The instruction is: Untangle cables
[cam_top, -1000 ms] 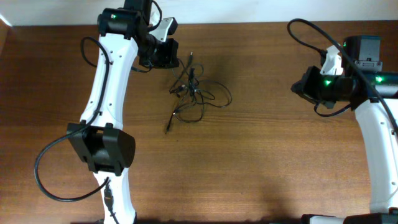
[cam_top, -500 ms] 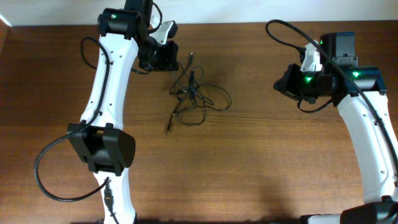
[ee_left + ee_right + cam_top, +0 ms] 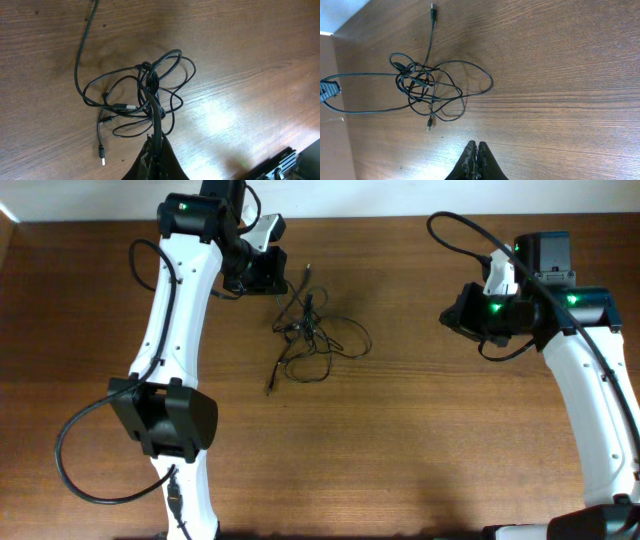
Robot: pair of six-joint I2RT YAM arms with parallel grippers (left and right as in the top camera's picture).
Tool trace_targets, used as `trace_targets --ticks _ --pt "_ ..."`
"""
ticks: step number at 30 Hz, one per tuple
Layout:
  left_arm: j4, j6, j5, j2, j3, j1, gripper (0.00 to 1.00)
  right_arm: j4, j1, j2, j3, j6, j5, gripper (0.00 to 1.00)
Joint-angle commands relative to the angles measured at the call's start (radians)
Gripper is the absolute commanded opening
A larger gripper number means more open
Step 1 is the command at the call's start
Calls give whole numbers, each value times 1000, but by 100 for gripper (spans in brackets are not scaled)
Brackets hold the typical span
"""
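The cables (image 3: 315, 332) are a tangle of thin black wires with small plugs, lying on the wooden table at the back centre. They also show in the left wrist view (image 3: 145, 100) and the right wrist view (image 3: 427, 87). My left gripper (image 3: 272, 275) is just left of the tangle. In the left wrist view it (image 3: 155, 147) is shut on a black strand that runs up into the knot. My right gripper (image 3: 458, 315) is shut and empty, well to the right of the tangle. Its fingertips (image 3: 476, 150) hover above bare wood.
The wooden table (image 3: 420, 450) fills the view. A loose USB plug (image 3: 102, 159) lies at the tangle's near side, and another plug end (image 3: 433, 8) lies stretched away from it. The white back wall edge (image 3: 400, 195) runs along the top.
My right arm moved left toward the tangle a second ago and has since held still. The left arm and the cables have barely moved.
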Motion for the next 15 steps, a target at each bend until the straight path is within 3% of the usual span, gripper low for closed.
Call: trace_targets --ticks 1,14,15 --pt "-5 8 18 -27 6 -3 0 0 6 2 -3 4 -9 4" --pt "-34 -3 -42 -27 5 -5 0 62 68 34 -3 59 -10 4" --pt "-61 -38 -34 -27 5 -3 0 119 118 68 -3 103 -18 11"
